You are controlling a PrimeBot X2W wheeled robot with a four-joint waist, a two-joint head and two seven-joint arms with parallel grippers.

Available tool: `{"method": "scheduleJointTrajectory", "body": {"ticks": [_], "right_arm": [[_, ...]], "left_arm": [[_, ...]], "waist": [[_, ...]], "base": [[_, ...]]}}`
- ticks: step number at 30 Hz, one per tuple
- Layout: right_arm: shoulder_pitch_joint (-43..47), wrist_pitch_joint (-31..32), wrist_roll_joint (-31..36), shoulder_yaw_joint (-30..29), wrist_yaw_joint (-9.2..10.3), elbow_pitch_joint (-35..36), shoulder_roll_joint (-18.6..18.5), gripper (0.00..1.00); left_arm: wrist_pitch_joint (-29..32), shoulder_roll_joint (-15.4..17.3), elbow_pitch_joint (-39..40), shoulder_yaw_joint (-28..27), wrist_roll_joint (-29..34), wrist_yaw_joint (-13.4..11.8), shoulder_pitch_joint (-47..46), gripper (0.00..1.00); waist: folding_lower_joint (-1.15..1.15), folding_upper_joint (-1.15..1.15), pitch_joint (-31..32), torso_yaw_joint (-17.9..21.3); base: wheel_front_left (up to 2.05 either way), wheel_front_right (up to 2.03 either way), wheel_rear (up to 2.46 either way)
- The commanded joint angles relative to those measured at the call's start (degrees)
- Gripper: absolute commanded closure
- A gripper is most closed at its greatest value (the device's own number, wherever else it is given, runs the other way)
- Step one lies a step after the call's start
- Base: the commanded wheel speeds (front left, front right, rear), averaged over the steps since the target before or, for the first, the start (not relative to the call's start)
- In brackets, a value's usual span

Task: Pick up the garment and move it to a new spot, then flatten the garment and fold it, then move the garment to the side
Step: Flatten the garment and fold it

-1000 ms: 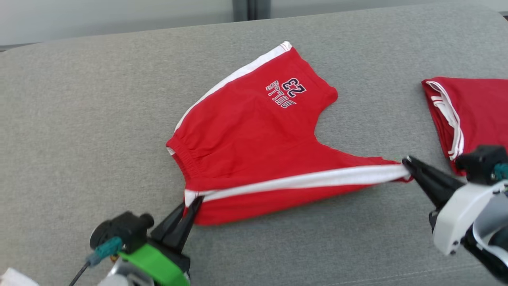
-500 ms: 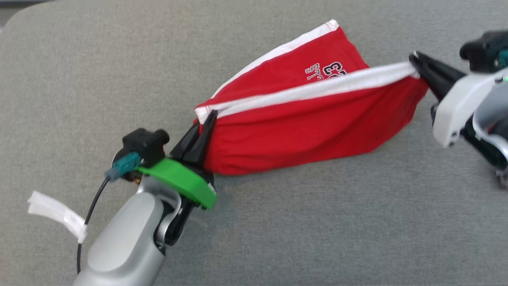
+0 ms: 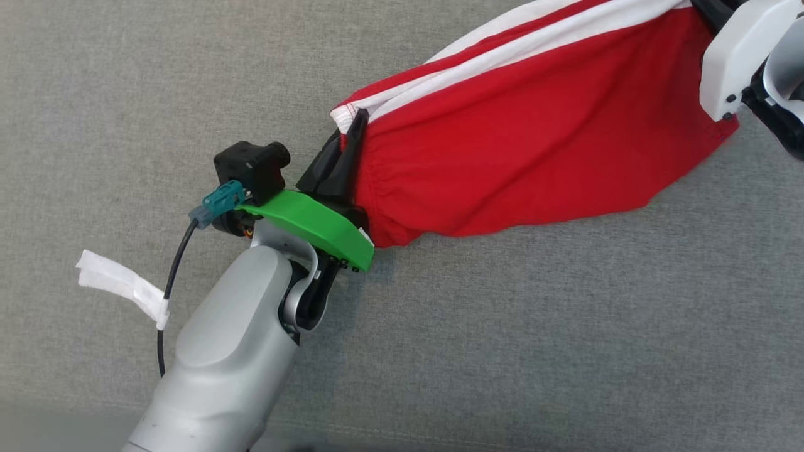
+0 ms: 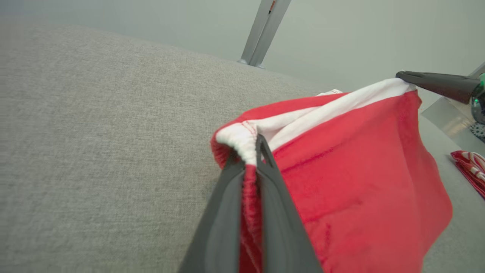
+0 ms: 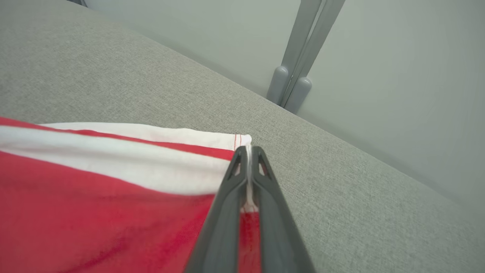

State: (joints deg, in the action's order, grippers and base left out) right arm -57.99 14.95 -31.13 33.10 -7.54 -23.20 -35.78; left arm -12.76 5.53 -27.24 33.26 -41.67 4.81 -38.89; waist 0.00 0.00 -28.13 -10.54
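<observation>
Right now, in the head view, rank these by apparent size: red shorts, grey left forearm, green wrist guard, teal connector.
1. red shorts, partly cut off by the frame
2. grey left forearm, nearer the camera, so it looks enlarged
3. green wrist guard
4. teal connector

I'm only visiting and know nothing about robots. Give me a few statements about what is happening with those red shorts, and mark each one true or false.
1. The left arm's fingers are shut on the waistband corner of the red shorts with white side stripes. True.
2. The right arm's fingers are open and touch nothing. False: they are shut on the white-striped edge of the shorts.
3. The shorts lie spread flat on the grey fabric surface. False: they are held up by two corners and hang between the arms.
4. Another red and white cloth lies on the surface off to one side. True.
</observation>
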Motion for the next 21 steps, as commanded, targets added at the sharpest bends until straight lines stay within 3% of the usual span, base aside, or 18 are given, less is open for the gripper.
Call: {"method": "scheduleJointTrajectory", "body": {"ticks": [1,12,14,15,16,21], "right_arm": [[-1.42,-0.84,0.23,0.44,0.11,-1.16,0.06,1.0],[-7.09,-4.97,0.55,3.62,0.11,-8.32,1.38,1.0],[-7.67,-5.61,0.68,3.39,0.11,-9.84,1.76,1.0],[-7.76,-5.52,0.55,3.24,0.11,-10.86,2.08,0.21],[-7.83,-5.56,0.43,3.29,0.11,-11.44,2.42,0.0],[-7.71,-7.76,-0.35,3.65,0.11,-13.31,3.68,0.0]], "left_arm": [[-0.52,-0.28,-0.9,-0.16,0.05,0.23,-1.76,1.0],[-1.99,-2.06,-5.63,0.82,-0.82,1.43,-6.01,1.0],[-2.1,-2.22,-5.87,0.92,-1.16,1.71,-6.5,0.24],[-2.19,-2.27,-5.96,0.98,-1.25,1.74,-6.72,0.0],[-2.27,-2.3,-6.04,1.07,-1.33,1.79,-6.82,0.0],[-2.52,-2.38,-5.72,0.18,-1.11,2.16,-5.98,0.0]], "waist": [[0.0,0.0,-3.02,-3.02],[0.0,0.0,-4.35,-4.3],[0.0,0.0,-4.34,-4.24],[0.0,0.0,-4.29,-4.2],[0.0,0.0,-4.24,-4.15],[0.0,0.0,-3.26,-3.6]], "base": [[0.0,0.0,0.0],[0.0,0.0,0.0],[0.0,0.0,0.0],[0.0,0.0,0.0],[0.0,0.0,0.0],[0.0,0.0,0.0]]}}
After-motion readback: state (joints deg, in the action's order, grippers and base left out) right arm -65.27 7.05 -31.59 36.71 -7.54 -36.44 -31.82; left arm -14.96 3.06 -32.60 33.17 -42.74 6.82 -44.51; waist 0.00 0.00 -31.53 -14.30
